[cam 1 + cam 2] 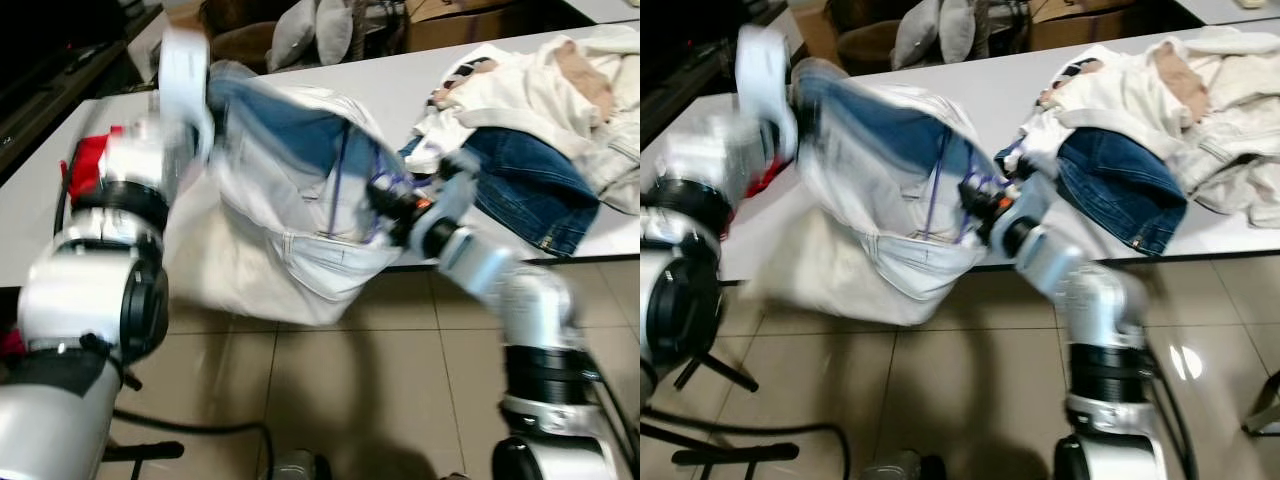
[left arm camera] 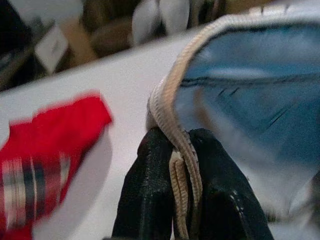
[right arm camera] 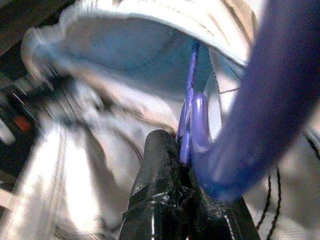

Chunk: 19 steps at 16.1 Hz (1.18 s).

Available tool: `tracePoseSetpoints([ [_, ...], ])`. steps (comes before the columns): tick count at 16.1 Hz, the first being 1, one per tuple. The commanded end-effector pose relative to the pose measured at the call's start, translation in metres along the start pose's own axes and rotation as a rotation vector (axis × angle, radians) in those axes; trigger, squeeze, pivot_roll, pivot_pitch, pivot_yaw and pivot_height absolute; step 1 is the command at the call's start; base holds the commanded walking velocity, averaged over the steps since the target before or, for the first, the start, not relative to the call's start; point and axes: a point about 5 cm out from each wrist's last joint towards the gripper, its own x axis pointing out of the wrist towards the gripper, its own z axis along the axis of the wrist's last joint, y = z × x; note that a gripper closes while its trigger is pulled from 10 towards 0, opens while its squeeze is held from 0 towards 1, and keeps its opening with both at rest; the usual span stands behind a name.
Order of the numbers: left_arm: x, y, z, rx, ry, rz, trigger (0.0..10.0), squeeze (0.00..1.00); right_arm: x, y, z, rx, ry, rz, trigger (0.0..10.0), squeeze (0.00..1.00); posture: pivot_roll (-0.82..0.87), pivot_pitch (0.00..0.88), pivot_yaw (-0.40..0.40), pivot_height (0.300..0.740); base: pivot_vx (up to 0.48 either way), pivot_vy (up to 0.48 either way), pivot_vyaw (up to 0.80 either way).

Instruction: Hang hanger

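Left arm raised, bent at the elbow; left gripper (image 2: 181,165) at 10 o'clock clamps the waistband of the white jeans (image 1: 290,240), which hang off the table (image 1: 400,85) edge at center. Right arm reaches in from 4 o'clock; right gripper (image 3: 182,165) is clenched on the purple hanger (image 3: 240,115) inside the waist of the jeans. Denim and light clothes pile (image 1: 540,120) at 2 o'clock.

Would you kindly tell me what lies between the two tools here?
The white jeans, blue inside, hang between them: the left tool pinches their waistband, and the right tool grips the purple hanger inside them, per the eye views.
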Motion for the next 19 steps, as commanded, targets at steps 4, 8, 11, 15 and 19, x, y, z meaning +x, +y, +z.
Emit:
tracePoseSetpoints([
  [4,-0.003,0.001,-0.075,0.149,0.182,-0.019,0.0,0.0,-0.028,0.036,0.032,-0.031,-0.042,0.135,10.0,0.0,-0.11,0.0,0.245,0.74,0.0,0.0,0.0],
  [8,-0.012,-0.029,-0.141,0.174,0.329,-0.183,0.0,0.0,-0.036,0.06,0.06,-0.033,-0.079,0.235,10.0,0.0,-0.13,0.0,0.223,0.74,0.0,0.0,0.0],
  [11,-0.019,-0.049,-0.167,0.092,0.351,-0.304,0.0,0.0,-0.037,0.063,0.073,-0.054,-0.07,0.241,10.0,0.0,-0.15,0.0,0.206,0.74,0.0,0.0,0.0],
  [15,-0.031,-0.065,-0.181,-0.116,0.224,-0.454,10.0,1.0,-0.028,0.073,0.085,-0.046,-0.059,0.26,10.0,0.0,-0.14,0.0,0.16,0.74,0.0,0.0,0.0],
  [19,-0.052,-0.041,-0.155,-0.246,-0.026,-0.505,10.0,1.0,-0.023,0.069,0.083,-0.048,-0.02,0.249,10.0,0.0,-0.12,0.0,0.115,0.74,0.0,0.0,0.0],
])
